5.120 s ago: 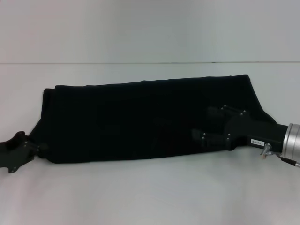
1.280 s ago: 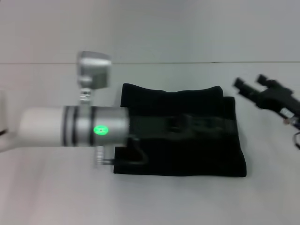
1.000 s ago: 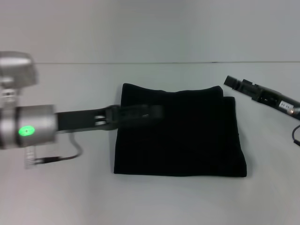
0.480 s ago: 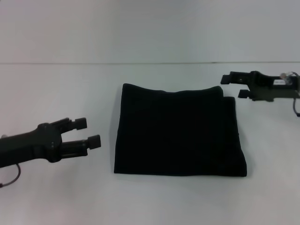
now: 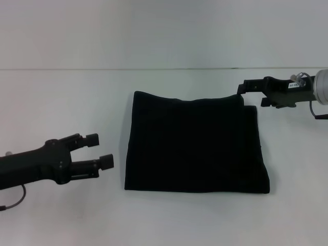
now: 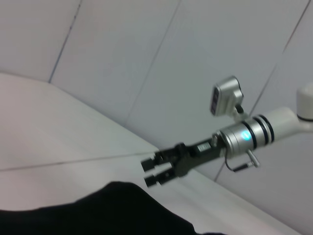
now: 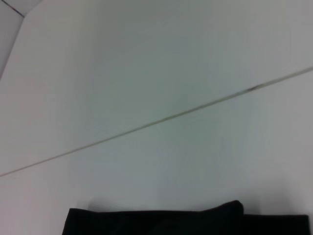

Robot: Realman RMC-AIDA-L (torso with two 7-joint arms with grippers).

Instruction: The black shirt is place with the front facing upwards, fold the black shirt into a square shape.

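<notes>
Between the 2 released tools, left tool (image 5: 97, 149) and right tool (image 5: 245, 91), lies the folded black shirt (image 5: 195, 146).

The shirt (image 5: 195, 146) lies folded, so its lettering and neck label are hidden inside the folds. In the left wrist view only a dark hump of the shirt (image 6: 102, 210) shows, cut off by the edge. The right wrist view catches just a thin strip of it (image 7: 186, 220). The left arm (image 5: 20, 171) runs out of the head view.
</notes>
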